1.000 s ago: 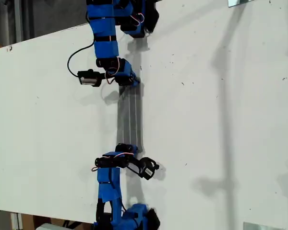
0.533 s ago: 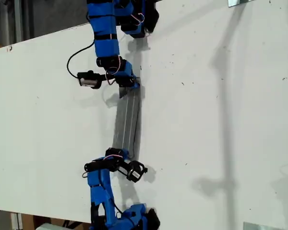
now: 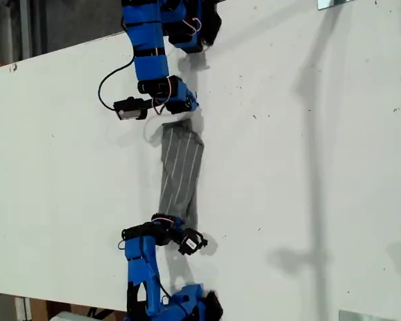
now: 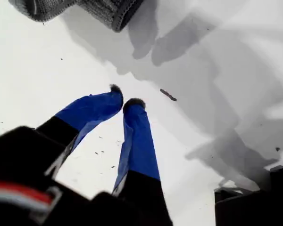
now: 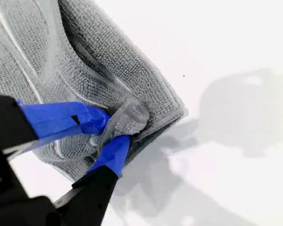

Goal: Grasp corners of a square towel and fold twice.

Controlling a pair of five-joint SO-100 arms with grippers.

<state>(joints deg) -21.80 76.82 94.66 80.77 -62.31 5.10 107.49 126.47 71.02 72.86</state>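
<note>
The towel (image 3: 181, 175) looks soft, limp and light; the hemmed corners (image 5: 172, 110) give the surest hold. My second end effector (image 5: 114, 131) pinches a fold at the strip's 6 o'clock end. My first end effector (image 4: 122, 101), at 12 o'clock, is nearly closed and empty.

grey towel (image 3: 181, 175) with thin white stripes, white table (image 3: 307, 174), blue-and-black arms with blue gripper fingers (image 4: 139, 136)

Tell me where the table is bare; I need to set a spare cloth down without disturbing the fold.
The white table is bare across the exterior view's right, beyond the towel, and also on that view's left of it. The middle strip is crowded: my first gripper sits off one towel end, and my second gripper pinches the other.
</note>
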